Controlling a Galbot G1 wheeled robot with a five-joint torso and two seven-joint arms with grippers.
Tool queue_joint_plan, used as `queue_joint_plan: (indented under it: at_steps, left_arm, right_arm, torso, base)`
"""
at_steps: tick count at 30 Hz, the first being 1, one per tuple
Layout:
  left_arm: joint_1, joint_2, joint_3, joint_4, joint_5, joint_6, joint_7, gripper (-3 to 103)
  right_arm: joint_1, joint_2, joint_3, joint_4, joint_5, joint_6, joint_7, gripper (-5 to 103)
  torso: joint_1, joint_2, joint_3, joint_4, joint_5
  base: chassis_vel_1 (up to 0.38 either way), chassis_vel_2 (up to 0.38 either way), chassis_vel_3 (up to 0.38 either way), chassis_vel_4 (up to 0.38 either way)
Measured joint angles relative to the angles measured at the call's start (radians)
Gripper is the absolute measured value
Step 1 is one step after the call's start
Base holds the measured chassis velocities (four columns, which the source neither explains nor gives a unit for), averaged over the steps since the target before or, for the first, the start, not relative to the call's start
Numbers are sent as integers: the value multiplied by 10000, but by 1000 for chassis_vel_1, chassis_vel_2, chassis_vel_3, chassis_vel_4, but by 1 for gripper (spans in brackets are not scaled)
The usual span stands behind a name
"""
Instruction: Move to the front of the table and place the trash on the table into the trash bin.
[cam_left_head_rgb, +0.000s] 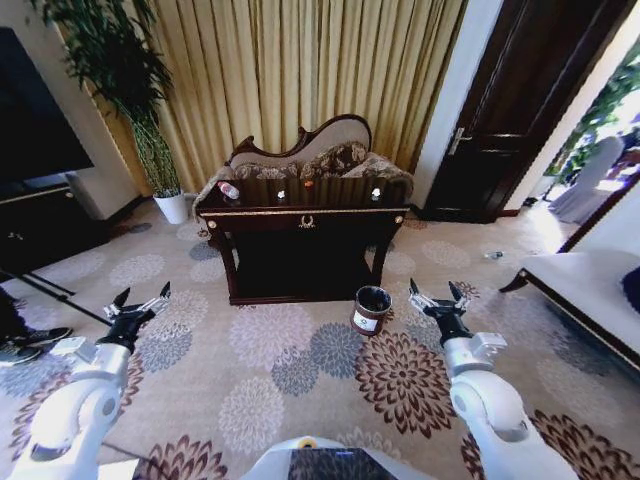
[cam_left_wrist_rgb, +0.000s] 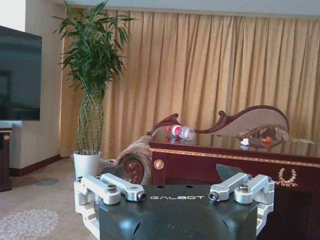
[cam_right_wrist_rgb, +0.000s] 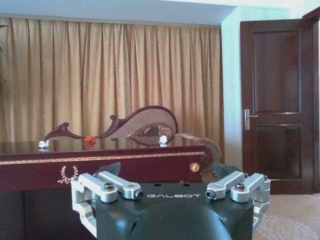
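**Litter on the desk, bin on the carpet in front**

We see the clear plastic bottle with its red label lying on its side at the desk's left end. A white crumpled scrap, a tiny orange scrap and another white scrap sit spread along the top. The trash bin stands on the floral carpet at about one o'clock from us. Our left gripper hangs at ten o'clock, jaws spread wide and empty; our right gripper at two o'clock, likewise. A carved sofa stands behind the desk.
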Motion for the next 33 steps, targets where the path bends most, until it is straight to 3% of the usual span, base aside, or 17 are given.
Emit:
queue_joint_plan:
  at_steps: [20, 24, 27, 33]
  left_arm:
    - [21, 101, -120, -280, -75, 223, -106, 100]
    - [31, 180, -292, -479, -238, 480, -166, 100]
    - [19, 315, -710, -952, -737, 1365, -321, 100]
    - [-55, 459, -894, -1083, -867, 1668, -448, 100]
  right_arm:
    - [63, -66, -9, 87, -13, 4, 0, 100]
    - [61, -141, 31, 361, 142, -132, 27, 100]
    - [87, -317, 66, 905, 616, -595, 237, 100]
    - [165, -447, 123, 1197, 920, -889, 369, 100]
  torso:
    - [2, -2, 0, -1, 2]
    - [2, -2, 1, 0, 2]
    - [2, -2, 0, -1, 1]
    - [2, -1, 0, 0, 1]
  base:
    - [-150, 157, 152, -151]
    - [-171, 156, 173, -165]
    - [-154, 152, 140, -166]
    - [-131, 150, 138, -152]
